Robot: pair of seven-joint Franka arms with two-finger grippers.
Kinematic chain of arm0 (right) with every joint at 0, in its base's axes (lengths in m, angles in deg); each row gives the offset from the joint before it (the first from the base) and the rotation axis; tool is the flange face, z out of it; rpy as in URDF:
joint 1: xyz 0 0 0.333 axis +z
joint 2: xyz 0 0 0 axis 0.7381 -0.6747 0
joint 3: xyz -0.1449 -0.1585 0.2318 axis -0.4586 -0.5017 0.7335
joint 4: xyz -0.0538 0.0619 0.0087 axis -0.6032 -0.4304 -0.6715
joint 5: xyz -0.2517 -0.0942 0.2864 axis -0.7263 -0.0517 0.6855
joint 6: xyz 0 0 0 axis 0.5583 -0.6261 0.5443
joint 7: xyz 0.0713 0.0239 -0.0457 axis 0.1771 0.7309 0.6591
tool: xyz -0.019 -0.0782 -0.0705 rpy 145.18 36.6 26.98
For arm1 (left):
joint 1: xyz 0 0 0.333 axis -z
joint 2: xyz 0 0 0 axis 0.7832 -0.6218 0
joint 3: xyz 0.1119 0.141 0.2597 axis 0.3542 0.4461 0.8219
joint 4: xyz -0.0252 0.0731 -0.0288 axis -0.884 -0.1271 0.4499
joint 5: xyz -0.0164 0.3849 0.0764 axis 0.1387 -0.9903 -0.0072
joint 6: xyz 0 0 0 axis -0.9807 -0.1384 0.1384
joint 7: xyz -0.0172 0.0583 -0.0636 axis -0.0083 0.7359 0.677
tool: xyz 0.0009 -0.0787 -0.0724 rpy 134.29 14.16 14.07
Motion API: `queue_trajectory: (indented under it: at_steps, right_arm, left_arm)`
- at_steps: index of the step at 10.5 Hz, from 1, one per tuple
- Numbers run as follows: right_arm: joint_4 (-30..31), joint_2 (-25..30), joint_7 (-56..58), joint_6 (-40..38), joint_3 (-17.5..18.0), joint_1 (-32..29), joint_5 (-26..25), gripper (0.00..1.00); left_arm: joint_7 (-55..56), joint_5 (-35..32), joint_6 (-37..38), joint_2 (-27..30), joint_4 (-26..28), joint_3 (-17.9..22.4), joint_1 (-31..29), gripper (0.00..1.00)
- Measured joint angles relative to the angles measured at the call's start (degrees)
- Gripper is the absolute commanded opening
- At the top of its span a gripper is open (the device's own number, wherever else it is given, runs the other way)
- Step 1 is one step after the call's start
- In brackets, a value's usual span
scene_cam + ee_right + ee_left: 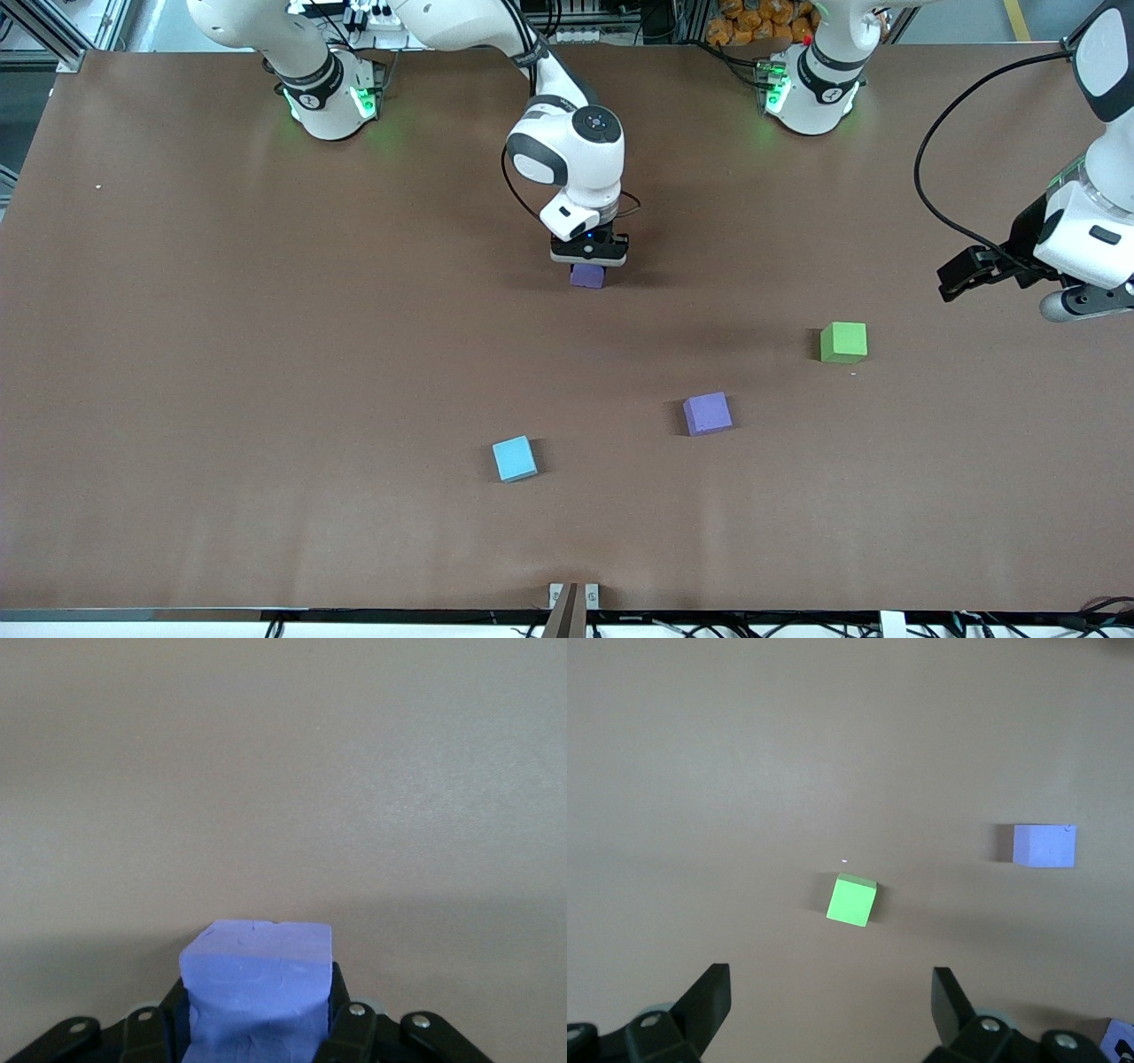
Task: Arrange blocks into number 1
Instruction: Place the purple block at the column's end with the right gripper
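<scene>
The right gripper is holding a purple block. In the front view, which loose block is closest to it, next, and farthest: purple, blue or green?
From the right gripper:
1. Loose purple block, nearer the front camera, toward the left arm's end.
2. Light blue block, nearest the front camera.
3. Green block, closest to the left arm's end.

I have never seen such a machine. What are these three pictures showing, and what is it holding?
Two white robot arms stand at a brown table. The big picture looks down from across the table; each small one comes from a camera on one arm's wrist. The right gripper is shut on a purple cube, low over the middle of the table; its wrist picture shows that cube between the fingers. The left gripper waits open above the green cube. A second purple cube and a light blue cube lie nearer the front camera.
</scene>
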Motion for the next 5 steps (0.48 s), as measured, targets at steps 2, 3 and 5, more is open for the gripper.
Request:
queue_trajectory:
  at_steps: [2, 3, 5]
  right_arm:
    - [-0.03, -0.17, -0.02, 1.11, 0.43, 0.08, 0.13, 0.55]
    - [-0.16, -0.21, -0.10, 1.38, 0.74, 0.23, 0.29, 0.84]
    - [-0.48, -0.23, -0.29, 1.42, 1.28, 0.72, 0.42, 1.00]
  left_arm:
    - [0.00, 0.00, 0.08, -0.07, 0.17, -0.02, 0.03, 1.00]
    - [-0.01, 0.00, 0.11, -0.07, 0.22, -0.03, 0.05, 1.00]
    - [-0.01, 0.00, 0.18, -0.10, 0.31, -0.11, 0.18, 1.00]
